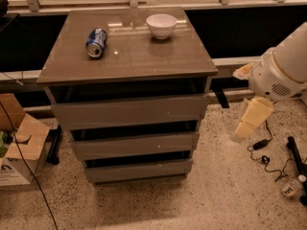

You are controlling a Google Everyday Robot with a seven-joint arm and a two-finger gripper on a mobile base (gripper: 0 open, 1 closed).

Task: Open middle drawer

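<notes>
The middle drawer (134, 145) is the second of three flat grey fronts in the taupe cabinet (127, 56), with a dark gap above it. It sits between the taller top drawer front (129, 111) and the lowest front (139, 170). All three fronts look stepped out slightly, lower ones set further back. My gripper (240, 134), cream-coloured on a white arm (283, 66), hangs to the right of the cabinet at about top drawer height. It points down and left, and is apart from the cabinet.
A blue can (96, 42) lies on its side and a white bowl (161, 25) stands on the cabinet top. A cardboard box (17, 147) sits on the floor at left. Black cables (261, 152) and a small bottle (290, 189) lie on the floor at right.
</notes>
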